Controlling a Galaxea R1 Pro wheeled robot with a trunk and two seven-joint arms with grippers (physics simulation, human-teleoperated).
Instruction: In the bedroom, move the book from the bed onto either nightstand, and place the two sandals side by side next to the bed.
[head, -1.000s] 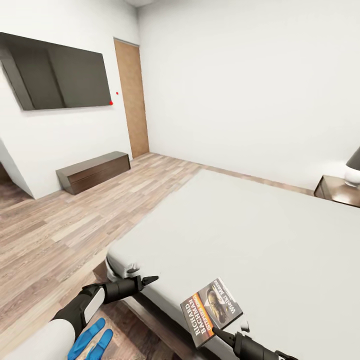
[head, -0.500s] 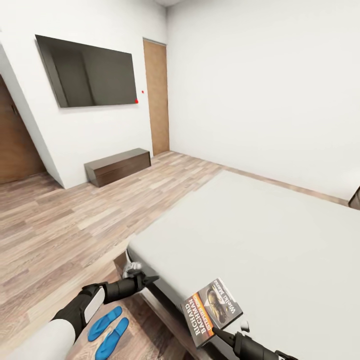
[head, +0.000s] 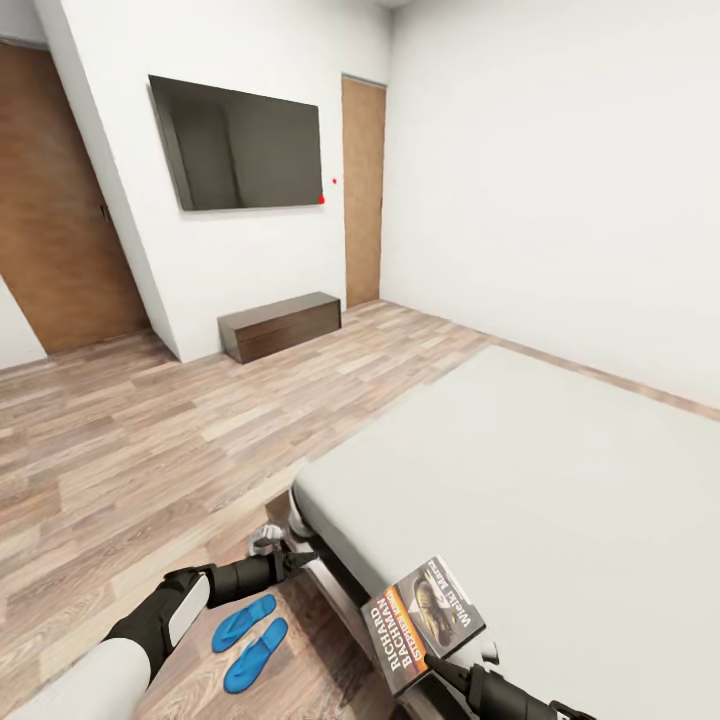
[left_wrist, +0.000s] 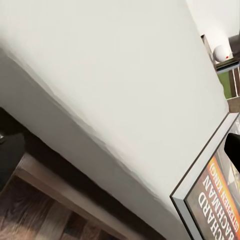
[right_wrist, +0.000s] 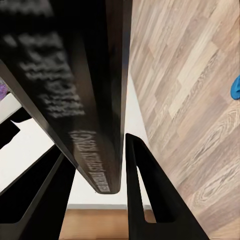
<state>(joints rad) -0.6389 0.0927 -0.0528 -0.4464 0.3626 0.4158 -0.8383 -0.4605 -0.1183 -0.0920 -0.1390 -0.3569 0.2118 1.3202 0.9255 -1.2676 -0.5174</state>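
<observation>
— What is the left arm doing?
— It reaches low toward the bed (head: 520, 470) corner, left gripper (head: 296, 560) wide open, two blue sandals (head: 250, 637) on the floor below it.

— And the right?
— The right gripper (head: 440, 668) pinches the book (head: 422, 622) by its lower edge, holding it upright over the mattress edge.

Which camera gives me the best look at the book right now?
The head view: the book shows its whole front cover, title readable, held up by the right end effector over the bed edge. The left wrist view catches only a cover corner; the right wrist view shows its dark, blurred edge between the fingers.
</observation>
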